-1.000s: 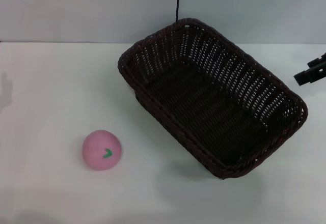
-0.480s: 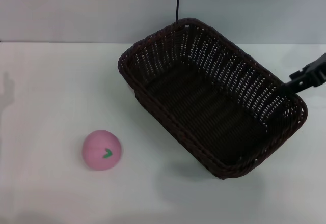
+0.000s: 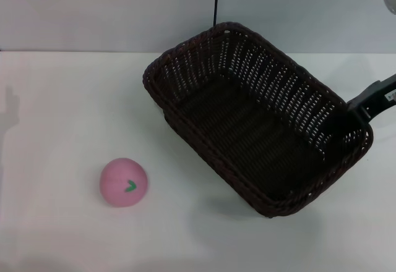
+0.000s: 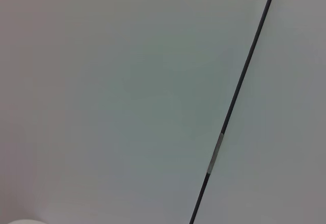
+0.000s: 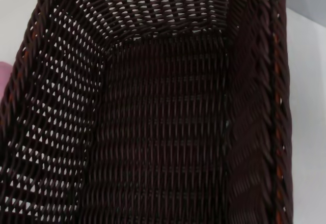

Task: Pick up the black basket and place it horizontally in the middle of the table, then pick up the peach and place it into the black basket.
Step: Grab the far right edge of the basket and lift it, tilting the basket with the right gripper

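black basket (image 3: 257,120) skewed on table (image 3: 55,99), peach (image 3: 124,182) apart, right tool (image 3: 365,105) at rim, grip unclear

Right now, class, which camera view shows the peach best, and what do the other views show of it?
The head view shows it best: the whole peach sits on the table, apart from the black basket, its green mark visible. The right wrist view catches only a pink sliver past the basket wall. The left wrist view shows none of it.

Plain pale grey wall (image 4: 112,91), thin dark diagonal seam (image 4: 239,81), small pale patch on it (image 4: 216,151)
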Available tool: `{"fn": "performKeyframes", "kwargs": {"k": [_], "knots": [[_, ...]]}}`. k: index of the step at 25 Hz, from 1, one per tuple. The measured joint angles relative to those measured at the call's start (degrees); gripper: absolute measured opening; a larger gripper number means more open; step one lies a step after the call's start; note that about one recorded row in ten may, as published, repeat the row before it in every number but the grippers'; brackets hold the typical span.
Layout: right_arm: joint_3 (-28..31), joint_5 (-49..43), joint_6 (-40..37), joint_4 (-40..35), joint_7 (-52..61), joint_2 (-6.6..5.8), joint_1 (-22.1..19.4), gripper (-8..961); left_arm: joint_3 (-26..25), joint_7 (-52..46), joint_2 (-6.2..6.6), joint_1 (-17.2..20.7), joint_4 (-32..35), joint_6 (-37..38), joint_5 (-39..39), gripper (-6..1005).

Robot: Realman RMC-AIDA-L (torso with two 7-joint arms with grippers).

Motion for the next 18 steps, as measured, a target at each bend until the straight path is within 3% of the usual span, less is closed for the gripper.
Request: {"fn": "performKeyframes", "kwargs": {"k": [5, 8, 14, 18], "knots": [[0.0, 0.2, 0.0, 0.0, -0.1, 0.11, -0.1, 369, 0.0, 0.0, 0.05, 0.0, 0.0, -0.1, 0.0, 660], [0.1, 0.4, -0.1, -0.5, -0.1, 0.20, -0.4, 196, 0.0, 0.0, 0.07, 0.0, 0.0, -0.5, 0.0, 659], [0.7, 5.7, -0.7, -5.1, -1.4, 0.52, -3.5, 182, 0.0, 0.0, 0.10, 0.0, 0.0, -0.8, 0.0, 658], [0.7, 16.8, -1.4, -9.4, -5.2, -0.57, -8.0, 173, 0.0, 0.0, 0.09, 0.2, 0.0, -0.8, 0.0, 657]]}}
